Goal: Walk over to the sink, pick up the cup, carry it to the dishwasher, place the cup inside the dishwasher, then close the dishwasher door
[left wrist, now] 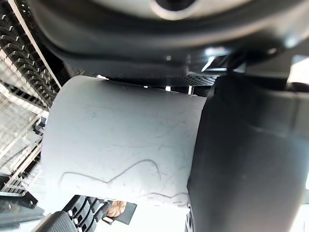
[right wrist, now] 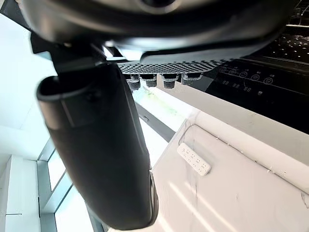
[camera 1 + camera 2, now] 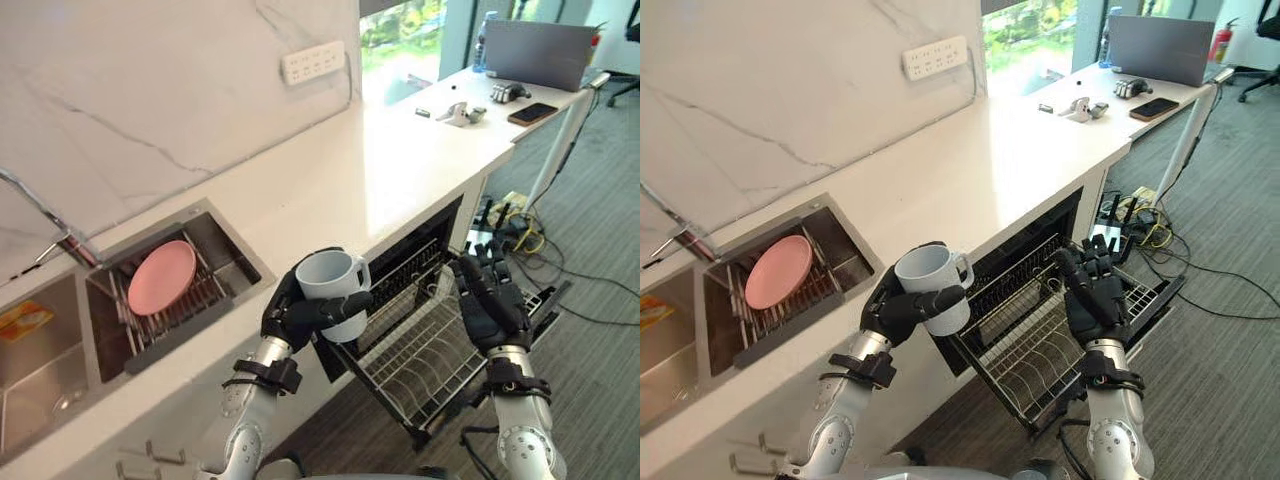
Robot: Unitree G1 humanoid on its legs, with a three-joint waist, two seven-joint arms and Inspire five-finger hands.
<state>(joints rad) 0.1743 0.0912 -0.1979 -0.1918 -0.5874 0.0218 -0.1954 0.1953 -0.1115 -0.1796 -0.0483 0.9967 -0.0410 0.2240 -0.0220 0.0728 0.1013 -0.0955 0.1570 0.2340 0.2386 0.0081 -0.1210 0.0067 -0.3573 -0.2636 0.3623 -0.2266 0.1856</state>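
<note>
Left hand: fingers curled round the white mug, upright
Right hand: fingers straight, empty, above the wire dishwasher rack

Left robot hand curled, gripping; right robot hand flat.

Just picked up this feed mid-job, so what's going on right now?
The left hand is curled round the pale cup, holding it upright in front of the counter, over the pulled-out dishwasher rack. The right hand hangs open above the rack, holding nothing. The cup is not yet in the rack, and a pink plate sits in the sink.
</note>
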